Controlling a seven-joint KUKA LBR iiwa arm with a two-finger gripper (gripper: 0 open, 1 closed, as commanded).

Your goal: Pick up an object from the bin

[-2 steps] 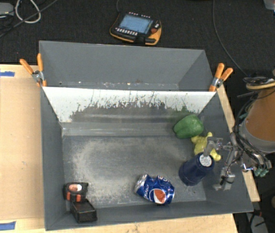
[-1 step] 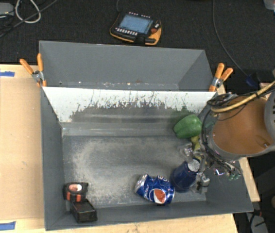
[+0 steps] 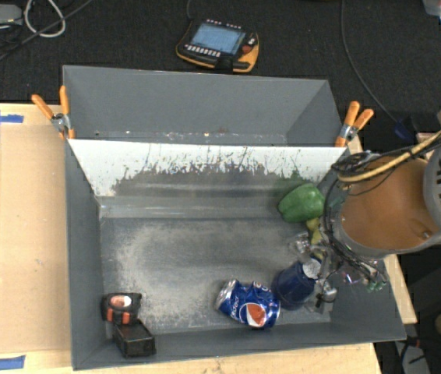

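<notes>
**End effector low at the bin's right side, beside a dark blue object**

The grey metal bin (image 3: 88, 287) holds five things that can be counted with confidence. The end effector (image 3: 319, 276) sits low over the right part of the bin floor, below the arm's orange wrist cover (image 3: 380, 209) and its cables. How wide it stands cannot be told, as its tip is lost among metal parts and wiring.

Nearest to it is one dark blue rounded object (image 3: 292, 285), perhaps a cup, just to the end effector's left and against it. Whether it is gripped cannot be seen. Just beside that, further left, lies one crushed blue aluminium drink can with a red, white and blue logo (image 3: 249, 305), on its side near the front wall.

One green pepper-shaped plastic object (image 3: 300, 201) rests by the back slope, above the end effector and partly behind the wrist.

Well apart, in the front left corner, are one black-and-orange tape measure (image 3: 121, 305) and one small black box (image 3: 133, 340), close together.
</notes>
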